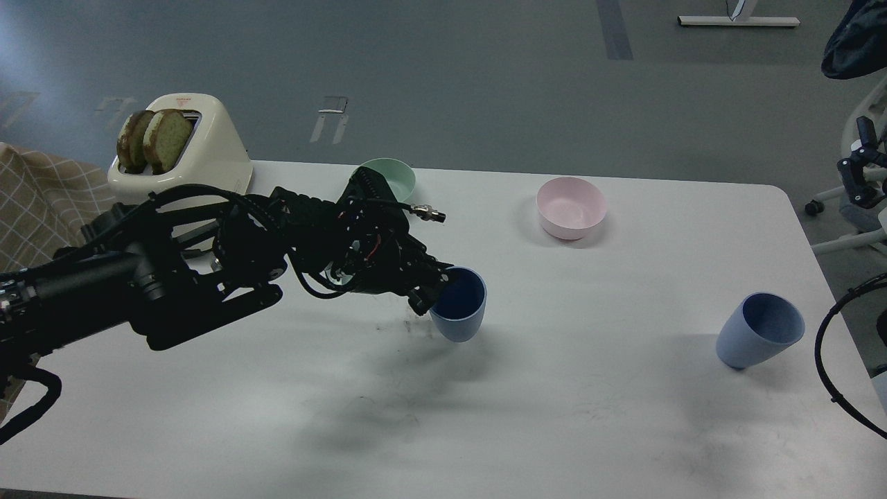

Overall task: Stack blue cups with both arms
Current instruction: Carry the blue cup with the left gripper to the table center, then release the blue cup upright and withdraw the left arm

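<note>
A: Since the white table (554, 416) fills most of the view, start there. What is on it?

B: Its top is scuffed with faint dark marks near the middle. At its far left edge stands a cream toaster (201, 149) with two browned slices of bread (154, 138) sticking up from the slots. A checked cloth (41, 201) shows at the left border, beside the table.

A: And the arms?

B: The left arm (138, 284) reaches in from the left, black and hung with cables, across the left half of the table. Of the right arm only a loop of black cable (831, 360) shows at the right edge; its jaws are out of view.

A: What are the left jaws doing?

B: The left gripper (438, 285) is closed on the near rim of one blue cup (461, 305), one finger dipping inside the mouth. That cup is held tilted, mouth toward the right, and a shadow lies on the table below it; whether its base touches the table I cannot tell.

A: The other cup?

B: The second blue cup (759, 339) is well apart, near the right edge, standing upright with its mouth up.

A: Anything else?

B: A pink bowl (571, 208) sits upright toward the far side, and a green bowl (395, 177) is partly hidden behind the left arm.
</note>
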You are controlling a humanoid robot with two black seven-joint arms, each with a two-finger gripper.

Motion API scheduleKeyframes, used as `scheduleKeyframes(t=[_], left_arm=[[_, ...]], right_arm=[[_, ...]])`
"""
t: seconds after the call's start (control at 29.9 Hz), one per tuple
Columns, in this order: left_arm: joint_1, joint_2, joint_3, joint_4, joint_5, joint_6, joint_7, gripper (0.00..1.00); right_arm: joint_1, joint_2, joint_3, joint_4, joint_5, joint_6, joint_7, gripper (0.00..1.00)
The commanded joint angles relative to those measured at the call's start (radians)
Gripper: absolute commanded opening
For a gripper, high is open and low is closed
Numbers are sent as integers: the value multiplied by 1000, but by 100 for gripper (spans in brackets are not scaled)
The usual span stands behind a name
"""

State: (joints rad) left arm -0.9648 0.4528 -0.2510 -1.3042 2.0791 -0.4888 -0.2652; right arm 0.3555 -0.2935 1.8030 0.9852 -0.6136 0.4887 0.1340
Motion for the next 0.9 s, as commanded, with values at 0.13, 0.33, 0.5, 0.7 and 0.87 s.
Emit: scheduleKeyframes(t=[0.13, 0.33, 0.5, 0.7, 0.87], left_arm=[[11, -22, 3, 39, -1, 0, 4, 0], [12, -37, 4, 42, -1, 0, 32, 0], [9, -51, -8, 37, -16, 0, 52, 65], [-11, -43, -30, 26, -83, 0, 47, 81], [-34, 3, -114, 28, -232, 0, 47, 94]], right_arm=[[-24, 1, 4, 9, 0, 0, 1, 100], [-26, 2, 4, 12, 0, 0, 1, 100], [-29, 1, 4, 21, 0, 0, 1, 100], [-30, -3, 6, 24, 0, 0, 1, 100], [-39, -33, 10, 40, 0, 0, -1, 100]])
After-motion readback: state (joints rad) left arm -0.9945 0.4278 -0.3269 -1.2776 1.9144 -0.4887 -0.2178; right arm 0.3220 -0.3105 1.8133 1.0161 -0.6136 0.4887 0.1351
